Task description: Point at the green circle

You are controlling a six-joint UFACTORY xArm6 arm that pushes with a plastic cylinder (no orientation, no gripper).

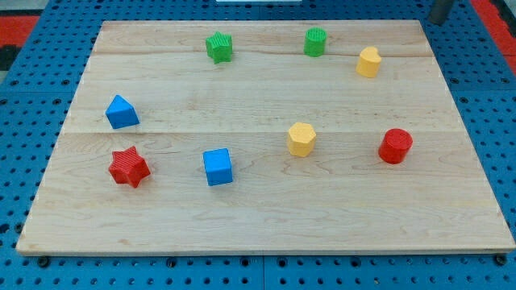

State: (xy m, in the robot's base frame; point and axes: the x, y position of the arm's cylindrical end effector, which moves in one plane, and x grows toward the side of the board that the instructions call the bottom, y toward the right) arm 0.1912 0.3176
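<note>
The green circle point(315, 41) stands near the board's top edge, a little right of centre. A green star point(218, 46) is to its left and a yellow heart point(368, 62) to its lower right. Only a short dark piece of my rod shows at the view's top right corner, and my tip point(436, 19) sits there just off the board's top right corner. The tip is far to the right of the green circle and touches no block.
On the wooden board point(266, 217) there are also a blue triangle point(121, 112), a red star point(129, 167), a blue cube point(218, 167), a yellow hexagon point(301, 138) and a red circle point(395, 146). A blue pegboard surrounds the board.
</note>
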